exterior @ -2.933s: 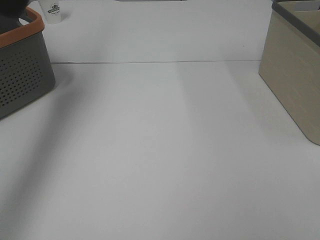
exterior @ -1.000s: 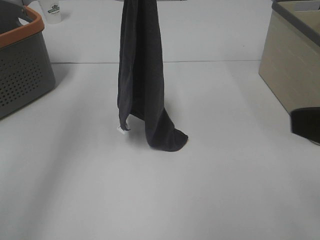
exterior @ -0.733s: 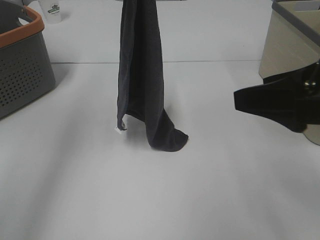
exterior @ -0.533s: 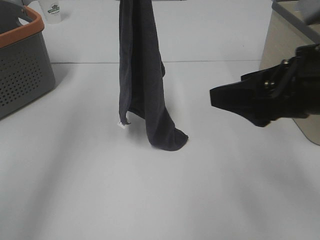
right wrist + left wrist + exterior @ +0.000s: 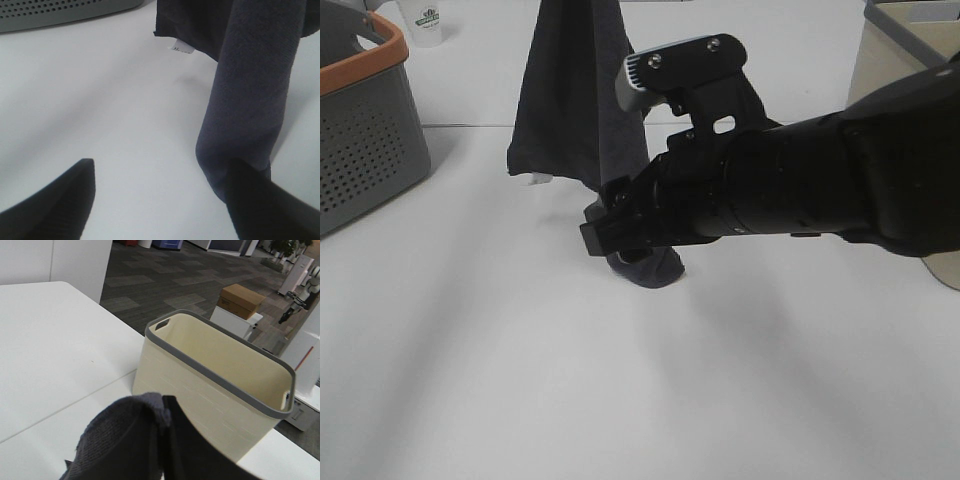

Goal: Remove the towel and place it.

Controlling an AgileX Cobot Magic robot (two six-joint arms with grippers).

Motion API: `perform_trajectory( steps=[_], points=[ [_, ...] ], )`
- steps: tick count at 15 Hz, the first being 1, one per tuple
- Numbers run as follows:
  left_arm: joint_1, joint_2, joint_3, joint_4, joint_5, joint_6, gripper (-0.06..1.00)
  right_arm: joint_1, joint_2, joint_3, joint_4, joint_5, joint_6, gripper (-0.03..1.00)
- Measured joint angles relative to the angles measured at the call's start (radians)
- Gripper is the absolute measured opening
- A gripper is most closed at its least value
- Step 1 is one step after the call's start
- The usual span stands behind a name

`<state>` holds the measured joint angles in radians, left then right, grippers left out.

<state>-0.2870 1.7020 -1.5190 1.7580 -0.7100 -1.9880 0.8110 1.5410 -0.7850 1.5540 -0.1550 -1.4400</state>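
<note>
The table [image 5: 520, 380] is a smooth, matt white surface with a thin seam across its far part. The right arm [image 5: 800, 190] is a bulky black cylinder with a grey camera housing, reaching across the middle. A beige, straight-walled bin [image 5: 905, 150] with a grey rim stands on the right side. A grey perforated basket [image 5: 365, 150] with an orange rim stands at the left.

The towel [image 5: 575, 90] is a dark charcoal terry cloth. It hangs from above as a fan-shaped drape, and its lowest fold rests on the table. The left gripper [image 5: 167, 440] is clamped on the bunched upper end.

The fingers of the right gripper [image 5: 160, 167] are held wide apart. The towel's hanging column lies against the inner side of one finger [image 5: 265, 200]; contact cannot be confirmed. The other finger is well clear of the cloth.

Half a second earlier, the right arm was well apart from the towel. The drape was narrower, and the white tag [image 5: 181, 47] hung lower, near the table.
</note>
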Motion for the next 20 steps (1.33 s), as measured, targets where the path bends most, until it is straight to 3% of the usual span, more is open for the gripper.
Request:
perform_trajectory(
  steps=[11,13,14,16,20],
  points=[
    [0.000,-0.072,-0.013,-0.004,0.206,-0.055,0.00,0.003,0.075,-0.154,-0.084,-0.011,0.001,0.71],
    [-0.015,-0.063,-0.013,-0.004,0.291,-0.072,0.00,0.003,0.125,-0.178,-0.130,-0.008,0.001,0.71],
    [-0.071,-0.055,-0.013,-0.005,0.451,-0.053,0.00,0.003,0.169,-0.196,-0.158,-0.004,0.003,0.71],
    [-0.131,-0.040,-0.015,-0.005,0.530,-0.019,0.00,0.003,0.204,-0.222,-0.166,-0.016,0.030,0.71],
    [-0.131,0.024,0.005,-0.007,0.457,0.029,0.00,0.003,0.236,-0.223,-0.216,-0.140,0.047,0.71]
  ],
)
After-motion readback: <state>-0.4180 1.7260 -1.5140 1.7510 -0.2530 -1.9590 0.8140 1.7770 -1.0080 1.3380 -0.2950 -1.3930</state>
